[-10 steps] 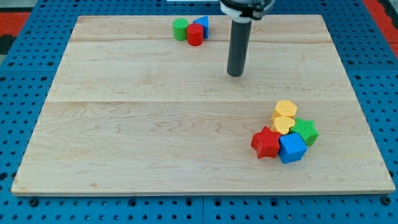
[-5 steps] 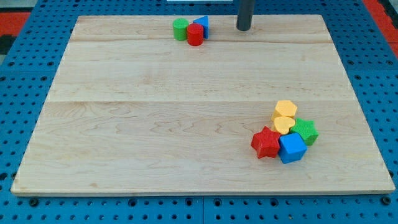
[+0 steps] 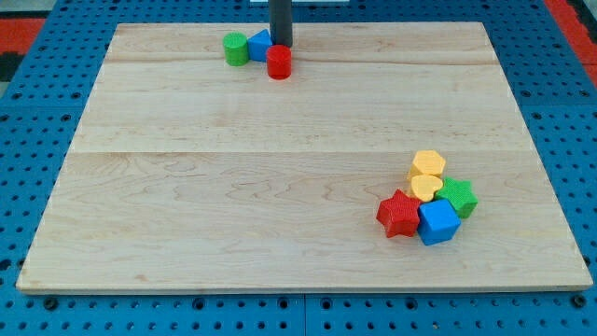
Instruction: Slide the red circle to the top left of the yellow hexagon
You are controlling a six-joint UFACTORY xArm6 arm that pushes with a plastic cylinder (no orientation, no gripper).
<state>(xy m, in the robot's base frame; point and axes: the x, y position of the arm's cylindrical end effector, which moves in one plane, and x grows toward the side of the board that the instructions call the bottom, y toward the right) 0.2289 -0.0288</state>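
The red circle (image 3: pixel 278 62) sits near the board's top edge, left of centre. My tip (image 3: pixel 281 44) stands right behind it, at its top side, touching or nearly touching it. A blue block (image 3: pixel 260 44) lies just to the left of my tip, and a green circle (image 3: pixel 236 48) lies left of that. The yellow hexagon (image 3: pixel 429 164) is at the lower right, at the top of a cluster of blocks, far from the red circle.
The cluster at the lower right also holds a second yellow block (image 3: pixel 426 187), a green star (image 3: pixel 458 197), a red star (image 3: pixel 399 214) and a blue cube (image 3: pixel 437 223). The wooden board (image 3: pixel 187 187) lies on a blue pegboard.
My tip went from the board's upper middle up to the top edge, then left behind the three blocks. The green, blue and red blocks were pushed left; the red circle also slid slightly down.
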